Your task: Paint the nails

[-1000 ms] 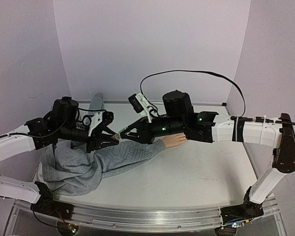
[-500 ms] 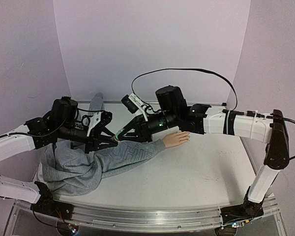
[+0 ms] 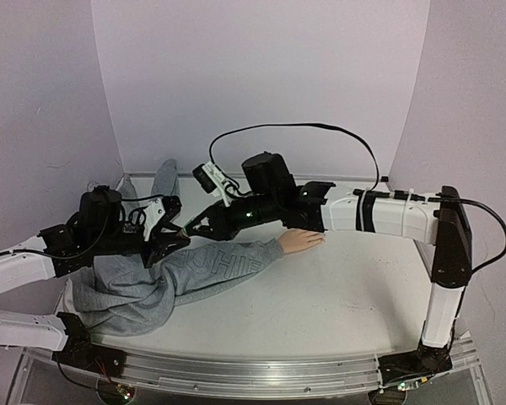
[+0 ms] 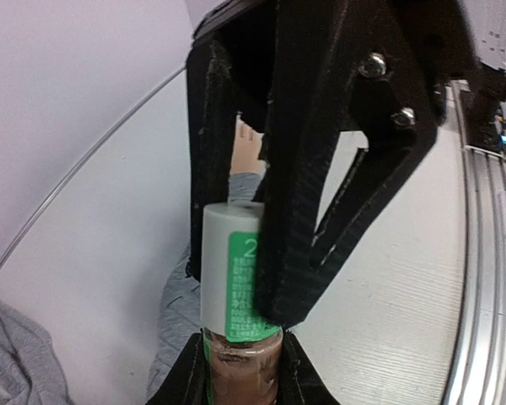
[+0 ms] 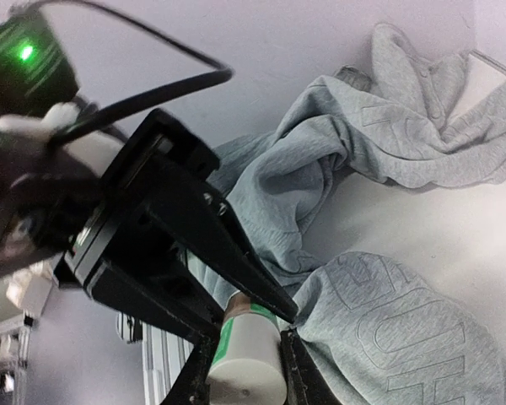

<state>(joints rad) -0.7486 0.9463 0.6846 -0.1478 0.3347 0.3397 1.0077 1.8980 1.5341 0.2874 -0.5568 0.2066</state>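
Compared with the earlier top view, both arms had shifted toward the left of the frame. The right arm reached farther across, leaving the mannequin hand point(image 3: 301, 241) uncovered at centre right.

The left tool point(image 4: 240, 384) was closed on the glass body of a small bottle point(image 4: 240, 364). The right tool point(image 5: 244, 375) was closed on the bottle's cap point(image 4: 223, 253). The two tools met tip to tip at centre left of the top view, above the grey sweatshirt point(image 3: 143, 291).

The nails point(image 3: 320, 240) lay at the fingertips of the mannequin hand, well apart from the bottle and toward the right. They were too small to show any paint.

**Hazards, as judged.**
- Smooth glass held in narrow black fingers could slip or twist if the cap resisted turning.
- A cap pulled off at an angle might tip the bottle and spill dark polish on the absorbent fabric below.
- A wet brush carried across the sleeve to the nails could drip on the way.

**Materials.**
- The bottle was clear glass with brownish contents.
- The cap was a pale, matt cylinder bearing a green printed label.
- The sweatshirt was soft, rumpled knit with raised lettering on the sleeve.
- The mannequin hand was smooth and peach-coloured, lying flat on the pale, lightly scuffed surface point(image 3: 346, 308).
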